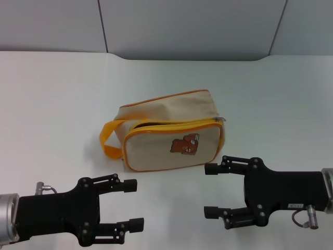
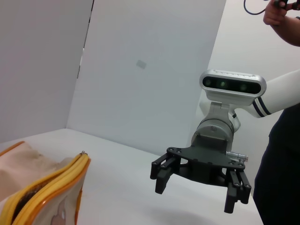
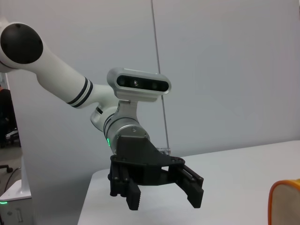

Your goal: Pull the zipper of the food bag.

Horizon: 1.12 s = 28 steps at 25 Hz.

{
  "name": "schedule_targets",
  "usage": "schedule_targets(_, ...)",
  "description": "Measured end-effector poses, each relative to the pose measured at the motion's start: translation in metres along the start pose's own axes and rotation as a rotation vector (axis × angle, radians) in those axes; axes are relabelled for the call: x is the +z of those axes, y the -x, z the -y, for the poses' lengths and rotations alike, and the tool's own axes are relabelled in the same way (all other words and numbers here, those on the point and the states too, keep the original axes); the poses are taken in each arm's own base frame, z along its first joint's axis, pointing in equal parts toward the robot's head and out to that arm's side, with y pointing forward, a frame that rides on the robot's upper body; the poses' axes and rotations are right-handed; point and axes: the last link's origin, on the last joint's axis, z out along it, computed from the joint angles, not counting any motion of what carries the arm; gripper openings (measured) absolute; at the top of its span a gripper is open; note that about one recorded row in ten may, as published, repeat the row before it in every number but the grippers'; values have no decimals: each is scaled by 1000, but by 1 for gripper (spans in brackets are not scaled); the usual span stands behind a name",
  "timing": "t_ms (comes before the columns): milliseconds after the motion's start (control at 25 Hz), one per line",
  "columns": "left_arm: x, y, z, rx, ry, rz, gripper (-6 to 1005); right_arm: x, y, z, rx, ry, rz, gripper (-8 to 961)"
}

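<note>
The food bag (image 1: 166, 127), beige canvas with orange-yellow piping, a brown bear patch and an orange loop handle (image 1: 109, 141) on its left end, lies at the table's middle. Its seam gapes open along the top front edge, and the small silver zipper (image 1: 221, 120) sits at the seam's right end. The zipper also shows in the left wrist view (image 2: 83, 153). My left gripper (image 1: 130, 204) is open, in front of the bag and left of it. My right gripper (image 1: 210, 190) is open, in front of the bag's right corner. Neither touches the bag.
The white table (image 1: 52, 99) stretches around the bag, with a grey wall behind its far edge. In the left wrist view a person (image 2: 281, 14) stands at the far right behind my right arm.
</note>
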Motion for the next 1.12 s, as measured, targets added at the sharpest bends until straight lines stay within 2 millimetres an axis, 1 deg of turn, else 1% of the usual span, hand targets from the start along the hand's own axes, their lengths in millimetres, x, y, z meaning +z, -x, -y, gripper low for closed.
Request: schedule_targets(1120, -1, 2, -3, -5, -3, -3, 805, 0, -1, 0, 0, -2, 0, 831)
